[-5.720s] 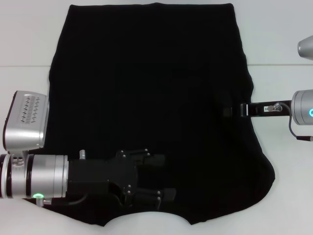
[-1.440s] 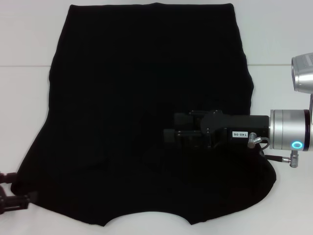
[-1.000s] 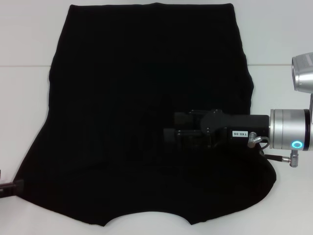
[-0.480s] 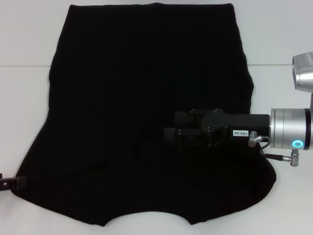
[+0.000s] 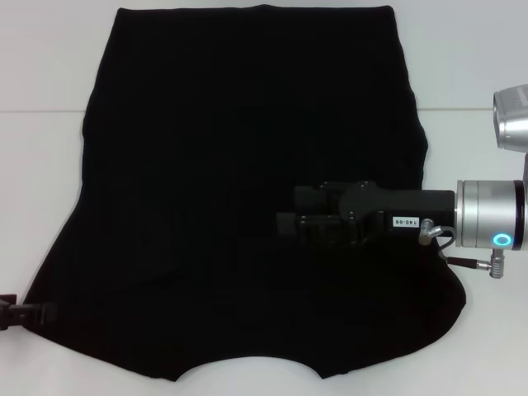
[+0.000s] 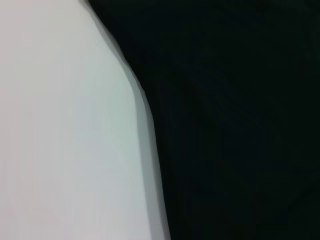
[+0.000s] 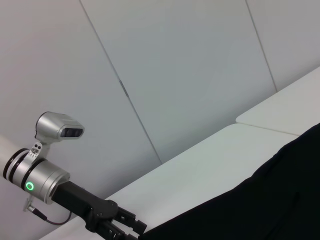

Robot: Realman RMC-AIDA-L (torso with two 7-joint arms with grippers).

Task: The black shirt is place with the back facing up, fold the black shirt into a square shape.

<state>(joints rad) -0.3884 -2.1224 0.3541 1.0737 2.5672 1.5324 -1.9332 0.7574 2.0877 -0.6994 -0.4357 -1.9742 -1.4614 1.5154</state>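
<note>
Left end effector (image 7: 117, 225) beside black shirt (image 5: 247, 165)

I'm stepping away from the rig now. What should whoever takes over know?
Left gripper: at the shirt's near left corner, low by the table; open.
Right gripper: reaching over the shirt's right half, past its middle; open, holding nothing.
Shirt: spread flat on the table, no fold visible.
Done: nothing visible yet.
Left: all folds into a square.
</note>
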